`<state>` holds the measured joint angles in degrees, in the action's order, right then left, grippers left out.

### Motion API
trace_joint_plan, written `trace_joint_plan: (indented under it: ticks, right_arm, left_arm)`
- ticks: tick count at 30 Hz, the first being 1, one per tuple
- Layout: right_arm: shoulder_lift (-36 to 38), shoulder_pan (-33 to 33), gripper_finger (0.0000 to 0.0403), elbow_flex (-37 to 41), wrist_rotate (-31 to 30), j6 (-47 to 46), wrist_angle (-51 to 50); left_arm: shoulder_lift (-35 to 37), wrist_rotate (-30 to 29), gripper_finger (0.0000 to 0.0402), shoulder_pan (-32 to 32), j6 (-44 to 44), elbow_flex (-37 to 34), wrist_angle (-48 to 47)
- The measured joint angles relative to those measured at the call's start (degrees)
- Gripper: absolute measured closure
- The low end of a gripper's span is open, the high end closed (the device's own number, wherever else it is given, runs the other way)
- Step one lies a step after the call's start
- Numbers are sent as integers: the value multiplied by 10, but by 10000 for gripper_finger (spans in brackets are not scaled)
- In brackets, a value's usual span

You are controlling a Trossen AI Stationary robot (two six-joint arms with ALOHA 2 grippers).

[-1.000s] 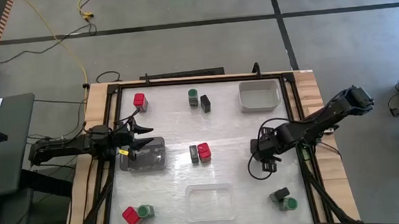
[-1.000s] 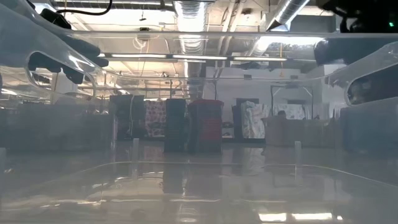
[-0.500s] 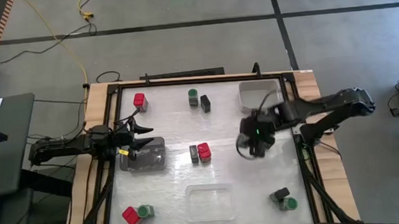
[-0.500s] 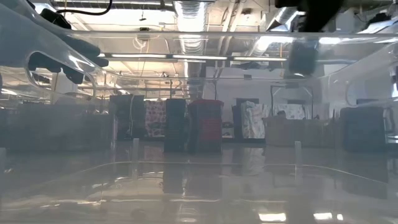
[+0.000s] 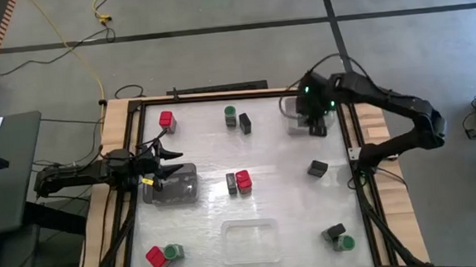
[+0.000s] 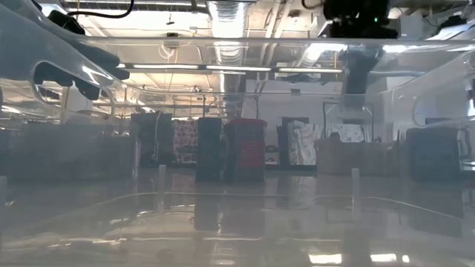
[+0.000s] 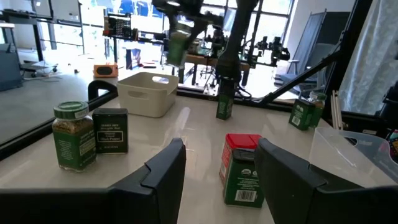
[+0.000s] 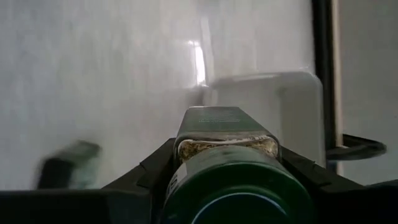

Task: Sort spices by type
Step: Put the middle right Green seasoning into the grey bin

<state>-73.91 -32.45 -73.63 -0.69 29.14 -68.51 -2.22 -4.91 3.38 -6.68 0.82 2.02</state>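
**Carrying a green-lidded jar above the white bin**

Hanging over the far right corner of the table (image 5: 281, 160), the right gripper (image 5: 313, 119) pinches a green-lidded jar (image 8: 227, 167); the right wrist view shows the lid and the glass body with herbs inside wedged between its two dark fingers (image 8: 152, 167). Directly below it sits the white bin (image 5: 290, 107), near the table's far right edge.

The left gripper (image 5: 170, 161) rests at the left side, its fingers spread apart over a grey tray (image 5: 183, 189) and holding nothing.

The other spices lie scattered on the table. At the far left stands a red container (image 5: 167, 119). At the far middle a green-lidded jar (image 5: 230, 115) stands just beside a black box (image 5: 245, 123). In the centre a second black box (image 5: 231, 183) touches a red-topped container (image 5: 243, 180). To the right of centre a dark box (image 5: 318, 168) lies alone, tilted. At the near left a red container (image 5: 155, 257) sits against a green-lidded jar (image 5: 173, 252). At the near right a dark box (image 5: 334, 231) sits beside another green-lidded jar (image 5: 346, 243). A clear tray (image 5: 249, 240) sits at the near middle.
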Motion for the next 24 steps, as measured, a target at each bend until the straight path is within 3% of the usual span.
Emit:
trace_joint_plan:
  ticks: [6,13,24]
  right_arm:
    - [-58,-116,184,0,54,125,-1]
    - [-133,-164,184,-1,63,165,101]
    - [-201,-217,184,1,82,185,94]
  left_arm:
    - [0,0,219,0,0,0,0]
    - [0,0,219,0,0,0,0]
    - [0,0,219,0,0,0,0]
